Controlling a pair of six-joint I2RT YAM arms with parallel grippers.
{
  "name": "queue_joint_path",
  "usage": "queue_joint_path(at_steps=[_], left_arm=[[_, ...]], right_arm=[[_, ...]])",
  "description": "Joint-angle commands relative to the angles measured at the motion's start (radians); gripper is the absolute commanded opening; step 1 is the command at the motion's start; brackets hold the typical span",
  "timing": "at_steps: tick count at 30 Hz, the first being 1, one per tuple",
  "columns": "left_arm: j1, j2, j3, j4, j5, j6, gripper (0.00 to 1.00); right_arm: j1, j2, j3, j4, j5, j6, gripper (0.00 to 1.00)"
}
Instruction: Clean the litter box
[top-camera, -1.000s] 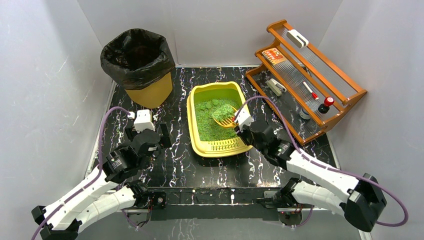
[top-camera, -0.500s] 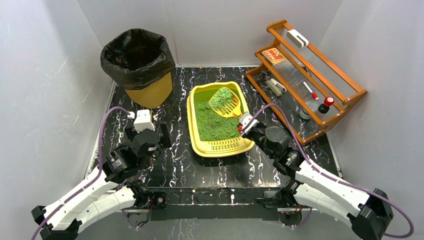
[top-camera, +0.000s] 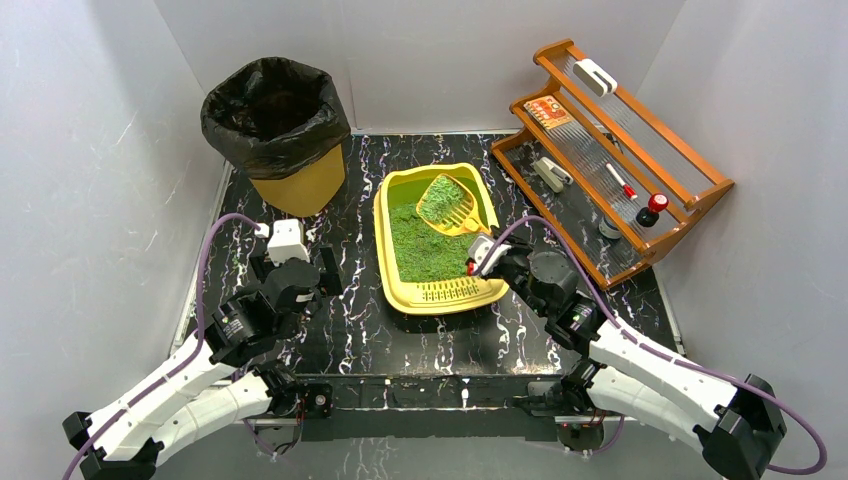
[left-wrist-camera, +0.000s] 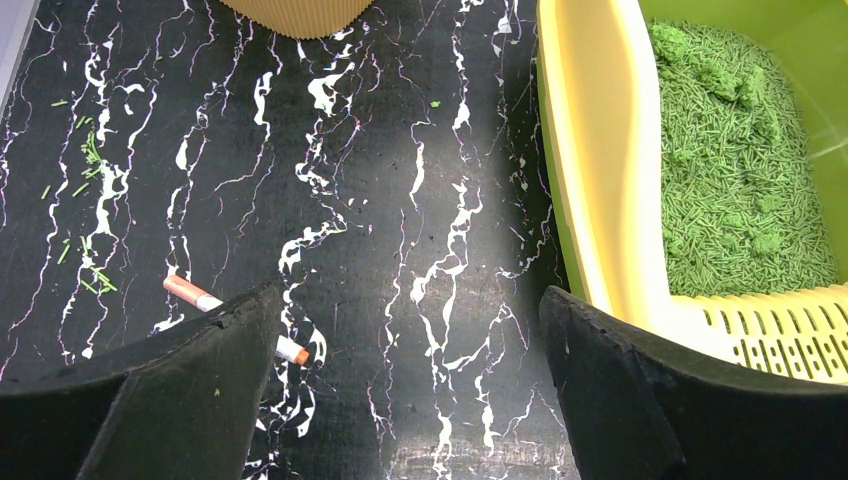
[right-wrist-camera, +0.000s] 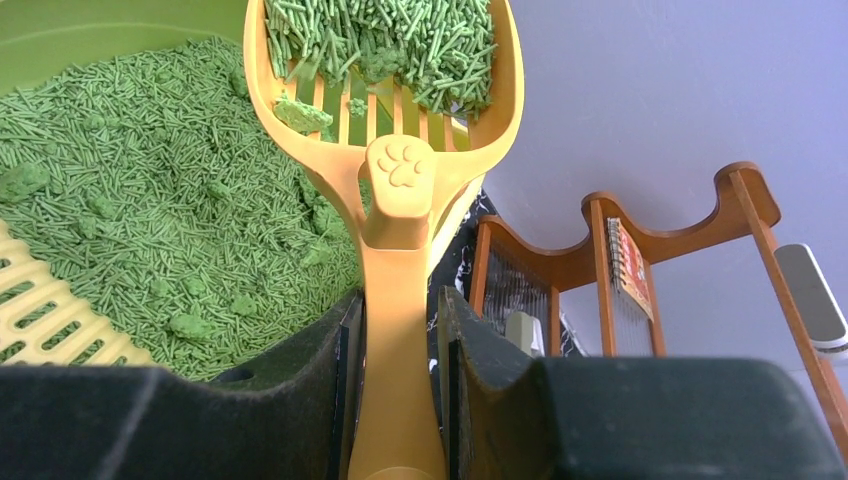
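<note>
The litter box (top-camera: 382, 250), a shallow yellow tray, sits in the middle of the counter (top-camera: 350, 330) with its slotted grate (top-camera: 447, 292) at the near end. Green litter (top-camera: 425, 250) of small pellets and a few lumps fills the middle and near part of it, while the far end shows some bare bottom. The right fingers (right-wrist-camera: 480, 370) are clenched on the handle of the orange scoop (right-wrist-camera: 402, 215), whose slotted head is raised above the far right part of the tray and loaded with green pellets and clumps. The left fingers (left-wrist-camera: 190, 400) are spread wide and grasp nothing, hanging over bare counter just left of the tray. At the far left corner stands a yellow bin (top-camera: 300, 185) lined with a black bag (top-camera: 270, 120); its inside is too dark to tell what it holds. Along the right side leans a wooden rack (top-camera: 620, 160) with ribbed clear shelves that carry small things, among them a white block (top-camera: 594, 75) on the top shelf, an orange card (top-camera: 548, 112) and a red-capped item (top-camera: 655, 205). The counter is black stone-patterned with white veins. Stray green pellets (left-wrist-camera: 85, 160) lie scattered on its left part, and a small pinkish-and-orange stick (left-wrist-camera: 235, 320) lies near the left fingers. Plain white walls (top-camera: 450, 60) close in the counter at the back and on both sides.
</note>
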Motion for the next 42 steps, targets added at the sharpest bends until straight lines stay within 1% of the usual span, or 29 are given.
queue_joint_path(at_steps=[1, 7, 11, 12, 16, 20, 22, 25, 29, 34, 39, 42], left_arm=[[-0.005, -0.004, 0.019, -0.002, -0.037, -0.002, 0.98], [-0.005, -0.01, 0.019, -0.002, -0.033, -0.002, 0.98], [-0.005, -0.008, 0.017, -0.002, -0.033, -0.002, 0.98], [-0.005, -0.008, 0.017, -0.002, -0.033, -0.002, 0.98], [-0.005, -0.004, 0.017, -0.003, -0.033, -0.003, 0.98], [-0.005, -0.003, 0.014, -0.003, -0.035, -0.006, 0.98], [-0.005, 0.003, 0.014, -0.003, -0.035, -0.008, 0.98], [-0.005, 0.014, 0.015, -0.004, -0.033, -0.008, 0.98], [-0.005, 0.035, 0.016, -0.004, -0.033, -0.007, 0.98], [-0.005, 0.051, 0.017, -0.005, -0.034, -0.005, 0.98], [-0.005, 0.054, 0.016, -0.004, -0.038, -0.005, 0.98], [-0.005, 0.052, 0.017, -0.005, -0.038, -0.005, 0.98]], right_arm=[[-0.001, -0.028, 0.015, 0.095, -0.02, -0.066, 0.0], [-0.001, -0.034, 0.008, 0.112, -0.016, -0.097, 0.0], [-0.001, -0.03, 0.014, 0.11, -0.022, -0.059, 0.0], [-0.001, -0.027, 0.018, 0.105, -0.022, -0.025, 0.0], [-0.001, -0.024, 0.045, 0.08, -0.028, 0.262, 0.0], [0.0, -0.065, 0.015, 0.13, -0.072, 0.518, 0.0], [0.0, -0.073, 0.008, 0.133, -0.076, 0.595, 0.0], [0.0, -0.095, -0.015, 0.14, -0.068, 0.684, 0.0], [0.0, -0.124, -0.057, 0.19, -0.072, 0.814, 0.0], [0.0, -0.104, -0.053, 0.161, -0.092, 0.966, 0.0], [0.0, -0.1, -0.064, 0.168, -0.11, 0.996, 0.0], [0.0, -0.087, -0.045, 0.132, -0.092, 1.029, 0.0]])
